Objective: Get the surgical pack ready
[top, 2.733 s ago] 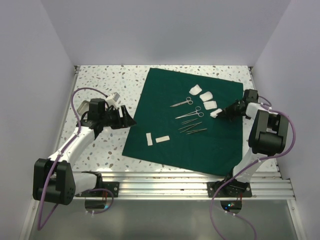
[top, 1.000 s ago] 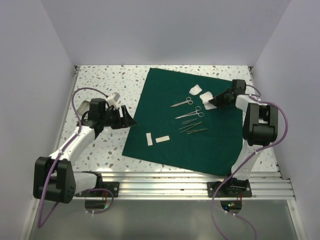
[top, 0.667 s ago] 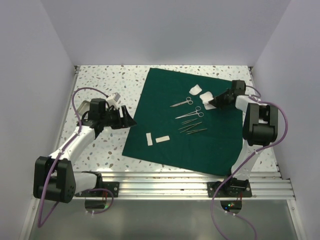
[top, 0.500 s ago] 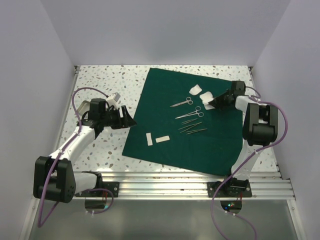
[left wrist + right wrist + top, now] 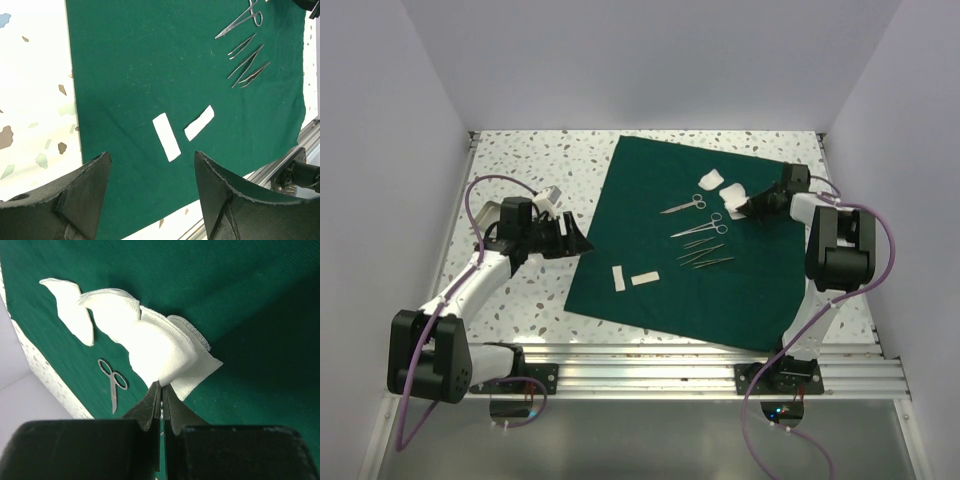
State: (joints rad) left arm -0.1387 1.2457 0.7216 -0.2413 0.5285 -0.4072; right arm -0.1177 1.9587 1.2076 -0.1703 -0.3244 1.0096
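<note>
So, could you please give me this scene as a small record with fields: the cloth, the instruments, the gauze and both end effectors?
drape: dark green drape, spread flat on the table
instruments: scissors and forceps, lying on the drape
gauze: white gauze, pieces overlapping on the drape
strips: two white strips, side by side
left end effector: open, holding nothing
right end effector: shut on the white gauze

Drape (image 5: 760,270) on table (image 5: 540,160), R of ctr. On it: gauze (image 5: 711,180) far side, scissors (image 5: 683,206) nearer, forceps (image 5: 705,258) nearer still, strips (image 5: 619,278) near-L.
</note>
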